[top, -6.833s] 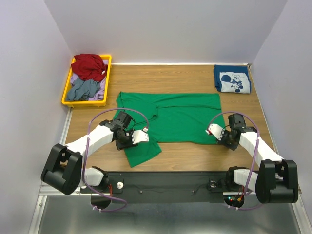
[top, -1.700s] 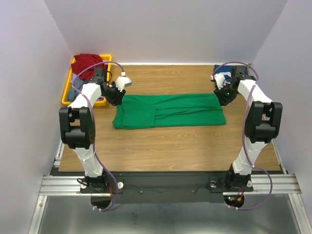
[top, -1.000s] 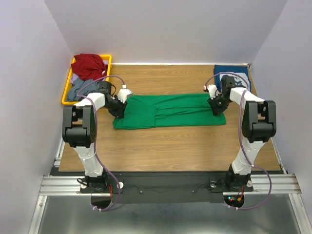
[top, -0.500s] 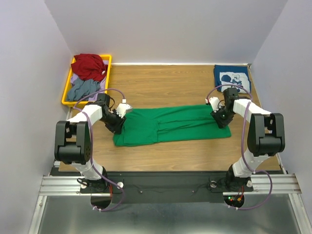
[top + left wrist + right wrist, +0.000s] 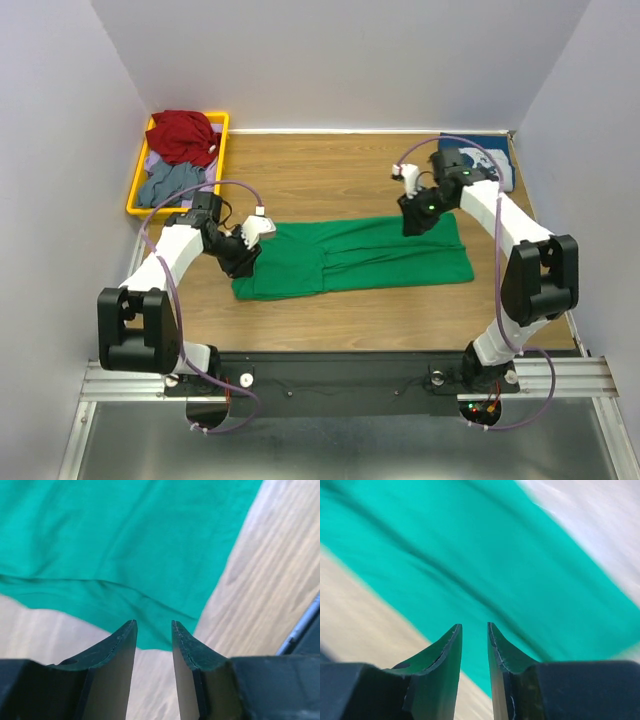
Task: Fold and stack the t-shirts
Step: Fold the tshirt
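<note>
The green t-shirt (image 5: pixel 355 255) is shown folded into a long band, with the navy t-shirt (image 5: pixel 500 170) beyond its right end. The left gripper (image 5: pixel 154 625) and right gripper (image 5: pixel 474 626) are held narrowly parted and empty above its ends. A crosswise fold is judged next, and a fresh end grasp is required.

Folded green tee (image 5: pixel 360 257), ctr of table (image 5: pixel 330 170)

Green t-shirt (image 5: pixel 350 255): plain, bright, folded into a long flat band lying crosswise at mid-table. Lengthwise creases; the left end sits a little nearer than the right.

Navy t-shirt (image 5: pixel 503 163): folded small, flat at the far right corner, white print facing up, partly hidden. The two lie well apart.
</note>
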Tool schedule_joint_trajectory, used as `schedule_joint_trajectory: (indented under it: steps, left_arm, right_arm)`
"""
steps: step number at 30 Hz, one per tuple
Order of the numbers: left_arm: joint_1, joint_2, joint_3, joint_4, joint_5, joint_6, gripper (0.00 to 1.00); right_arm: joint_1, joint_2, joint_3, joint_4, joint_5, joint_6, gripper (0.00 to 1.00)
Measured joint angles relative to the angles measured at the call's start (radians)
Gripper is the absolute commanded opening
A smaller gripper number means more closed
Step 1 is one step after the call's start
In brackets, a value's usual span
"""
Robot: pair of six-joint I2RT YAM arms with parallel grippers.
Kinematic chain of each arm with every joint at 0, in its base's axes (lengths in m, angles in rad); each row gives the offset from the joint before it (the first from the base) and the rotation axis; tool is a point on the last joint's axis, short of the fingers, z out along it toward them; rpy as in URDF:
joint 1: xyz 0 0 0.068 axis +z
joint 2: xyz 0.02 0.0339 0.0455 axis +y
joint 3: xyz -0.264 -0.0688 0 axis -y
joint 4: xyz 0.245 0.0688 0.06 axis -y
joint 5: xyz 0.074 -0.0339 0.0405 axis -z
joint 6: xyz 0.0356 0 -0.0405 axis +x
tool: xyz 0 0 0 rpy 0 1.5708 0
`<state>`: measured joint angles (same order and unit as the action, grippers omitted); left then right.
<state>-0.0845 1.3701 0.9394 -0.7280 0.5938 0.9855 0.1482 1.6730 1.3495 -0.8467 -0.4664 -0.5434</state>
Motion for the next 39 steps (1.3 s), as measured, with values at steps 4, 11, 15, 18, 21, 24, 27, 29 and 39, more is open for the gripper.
schedule_joint_trajectory:
  steps: [4, 11, 15, 18, 21, 24, 27, 29, 39]
  left_arm:
    - [-0.006, 0.041, -0.024, -0.018, 0.026, -0.026, 0.49]
    - [-0.006, 0.192, -0.024, -0.059, 0.048, -0.042, 0.50]
    - [-0.006, 0.226, -0.023, -0.070, 0.064, -0.042, 0.51]
    - [-0.006, 0.227, -0.018, -0.070, 0.079, -0.042, 0.51]
    - [-0.007, 0.232, -0.017, -0.068, 0.086, -0.042, 0.51]
    - [-0.008, 0.237, -0.017, -0.064, 0.085, -0.041, 0.51]
    - [-0.008, 0.237, -0.017, -0.057, 0.085, -0.041, 0.51]
    - [-0.008, 0.237, -0.017, -0.051, 0.084, -0.041, 0.51]
    - [-0.008, 0.237, -0.017, -0.038, 0.084, -0.035, 0.51]
  right_arm:
    - [0.136, 0.006, -0.026, 0.054, -0.125, 0.167, 0.33]
    - [0.333, 0.080, -0.162, 0.364, -0.260, 0.583, 0.38]
    - [0.438, 0.122, -0.243, 0.525, -0.249, 0.771, 0.40]
    - [0.514, 0.140, -0.277, 0.618, -0.240, 0.877, 0.42]
    - [0.549, 0.154, -0.285, 0.674, -0.230, 0.940, 0.44]
    - [0.556, 0.182, -0.285, 0.717, -0.212, 0.989, 0.44]
    - [0.555, 0.215, -0.285, 0.734, -0.193, 1.024, 0.44]
    - [0.553, 0.234, -0.283, 0.746, -0.193, 1.049, 0.44]
    - [0.552, 0.247, -0.278, 0.756, -0.212, 1.072, 0.28]
